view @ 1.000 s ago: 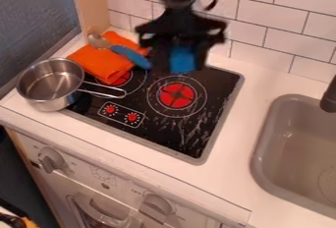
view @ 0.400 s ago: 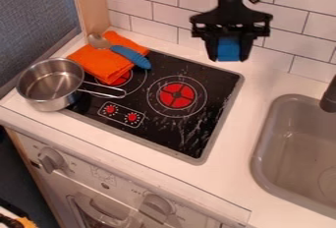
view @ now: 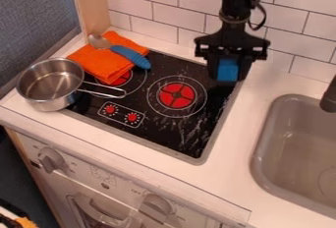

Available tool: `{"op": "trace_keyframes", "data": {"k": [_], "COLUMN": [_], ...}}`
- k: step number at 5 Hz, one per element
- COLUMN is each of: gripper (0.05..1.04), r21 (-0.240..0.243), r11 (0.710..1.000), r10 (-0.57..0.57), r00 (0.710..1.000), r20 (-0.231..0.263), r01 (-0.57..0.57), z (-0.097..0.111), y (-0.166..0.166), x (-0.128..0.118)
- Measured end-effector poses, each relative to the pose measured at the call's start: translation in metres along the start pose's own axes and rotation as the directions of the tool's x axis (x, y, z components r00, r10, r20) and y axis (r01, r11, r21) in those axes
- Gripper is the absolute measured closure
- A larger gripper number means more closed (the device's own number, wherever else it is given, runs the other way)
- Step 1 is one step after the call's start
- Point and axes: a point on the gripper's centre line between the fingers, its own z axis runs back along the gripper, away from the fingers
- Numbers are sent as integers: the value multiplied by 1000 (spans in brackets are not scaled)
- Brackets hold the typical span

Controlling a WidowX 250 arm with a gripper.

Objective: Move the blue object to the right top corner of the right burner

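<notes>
The saucepan (view: 49,100) is shiny, smooth metal, beside a soft orange cloth (view: 101,61). The stovetop (view: 172,136) looks glossy, with whitish scuffs. The wall tiles (view: 298,6) look smooth.

No wording is readable. Tiny marks ring the red dials (view: 132,117) on the stove (view: 164,137); faint ones edge the right knob (view: 156,206).

toy kitchen, stovetop (view: 203,146), sink (view: 289,148), tiled wall (view: 298,8)

black arm, thin looping cable
</notes>
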Motion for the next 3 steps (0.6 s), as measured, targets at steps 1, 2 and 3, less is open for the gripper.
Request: {"op": "trace_keyframes", "data": {"k": [1, 2, 3], "gripper": [469, 361, 109], "r21": [13, -1, 5], "r11": [1000, 1000, 1000], "r10": [-14, 2, 18], "r00": [1000, 999, 998], "r20": [-17, -36, -59], "r01": [14, -2, -18], "z": [-12, -15, -14], "y": [2, 4, 12], "x": [-3, -3, 1]}}
